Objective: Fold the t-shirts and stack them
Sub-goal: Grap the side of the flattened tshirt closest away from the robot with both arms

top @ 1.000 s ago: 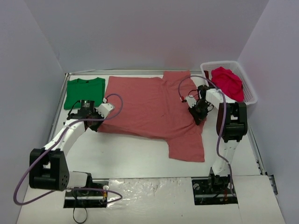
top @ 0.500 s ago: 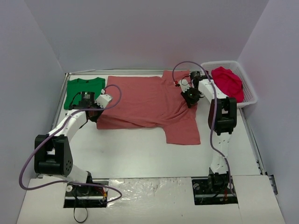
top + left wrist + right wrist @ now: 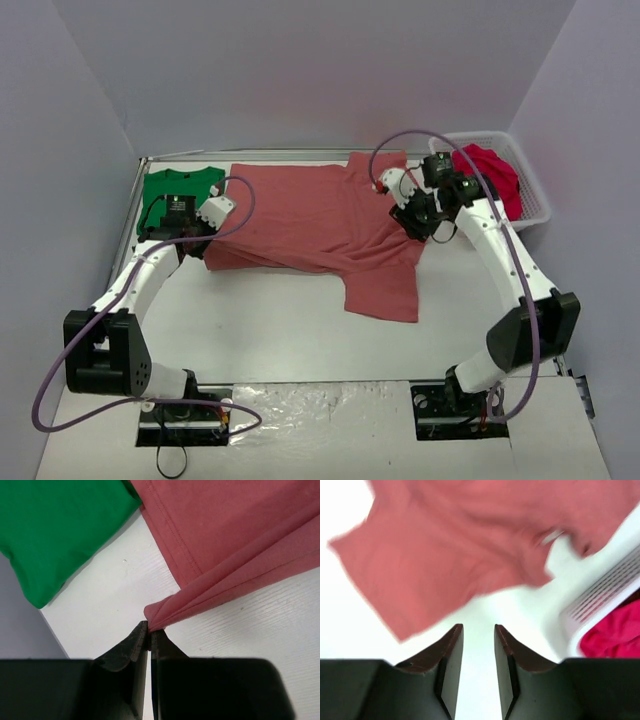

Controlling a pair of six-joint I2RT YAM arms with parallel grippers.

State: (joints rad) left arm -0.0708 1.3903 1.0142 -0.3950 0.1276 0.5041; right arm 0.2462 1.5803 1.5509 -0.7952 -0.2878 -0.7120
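Observation:
A dusty salmon-pink t-shirt [image 3: 320, 215] lies spread across the middle of the table, its lower right part trailing toward the front. My left gripper [image 3: 200, 245] is at its left edge. In the left wrist view that gripper [image 3: 149, 630] is shut on a bunched fold of the salmon shirt [image 3: 240, 530]. My right gripper [image 3: 418, 226] hovers over the shirt's right side. Seen from the right wrist, it [image 3: 478, 630] is open and holds nothing, with the salmon shirt [image 3: 445, 555] below it. A folded green t-shirt [image 3: 170, 195] lies at the back left. A crimson t-shirt [image 3: 490, 175] is heaped in the basket.
The white lattice basket [image 3: 535, 200] stands at the back right, close to my right arm; its wall [image 3: 605, 595] shows in the right wrist view. Grey walls enclose the table on three sides. Bare white tabletop [image 3: 280, 320] stretches in front of the salmon shirt.
My right gripper has opened and let go of the salmon shirt, and its arm has swung outward to the right. The left gripper keeps its hold, shifted slightly.

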